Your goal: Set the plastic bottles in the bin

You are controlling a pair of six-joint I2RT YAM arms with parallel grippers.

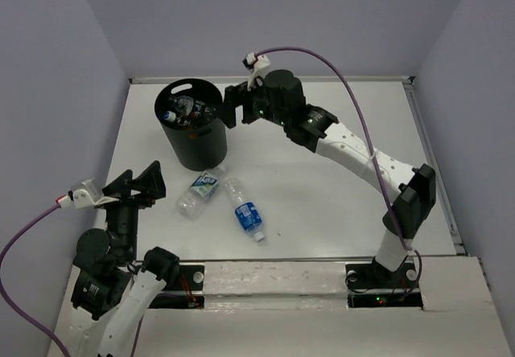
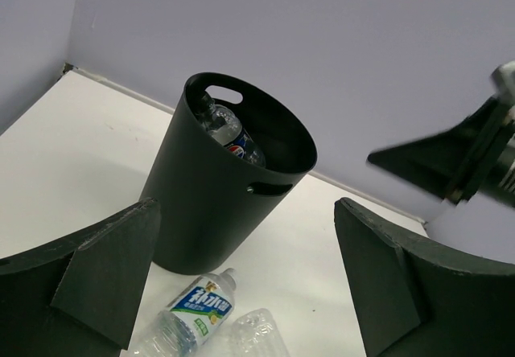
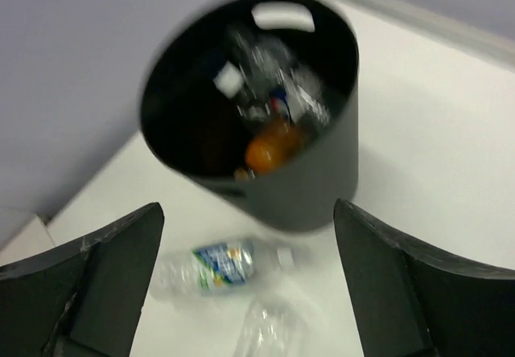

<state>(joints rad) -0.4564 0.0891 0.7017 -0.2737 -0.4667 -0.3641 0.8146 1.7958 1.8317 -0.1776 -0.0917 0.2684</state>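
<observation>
The tall black bin stands at the far left of the table and holds several bottles, among them a cola one and an orange one. Two clear bottles lie on the table in front of it: one with a blue-green label, one with a blue label. My right gripper is open and empty, just right of the bin's rim. My left gripper is open and empty, left of the lying bottles.
A raised white rail borders the table on the right and a lavender wall stands behind it. The right arm's purple cable arcs above the table.
</observation>
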